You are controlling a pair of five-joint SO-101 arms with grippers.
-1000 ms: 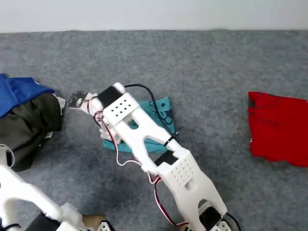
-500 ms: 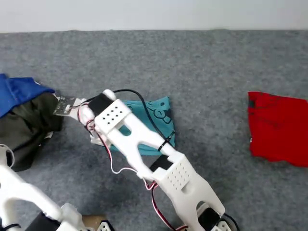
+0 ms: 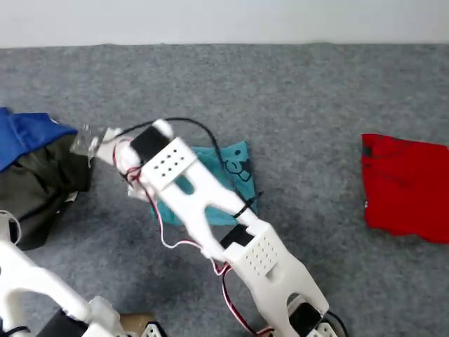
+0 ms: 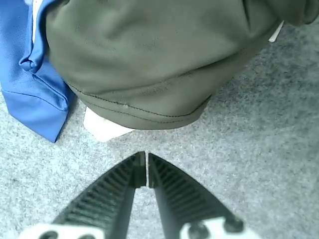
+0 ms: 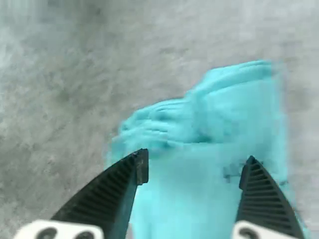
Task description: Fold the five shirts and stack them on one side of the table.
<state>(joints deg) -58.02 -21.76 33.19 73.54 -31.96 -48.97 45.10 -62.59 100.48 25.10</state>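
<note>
Right pincer [image 5: 195, 169] is spread wide, and the teal shirt [image 5: 199, 124] lies right beneath it, between its fingers. Left pincer [image 4: 147, 169] has its tips pressed together, the olive shirt [image 4: 149, 59] just ahead of them, a blue shirt [image 4: 30, 94] tucked alongside.

teal shirt [image 3: 235, 167] centre; red shirt [image 3: 407, 186] right; olive shirt [image 3: 38, 184], blue shirt [image 3: 27, 135] left
</note>
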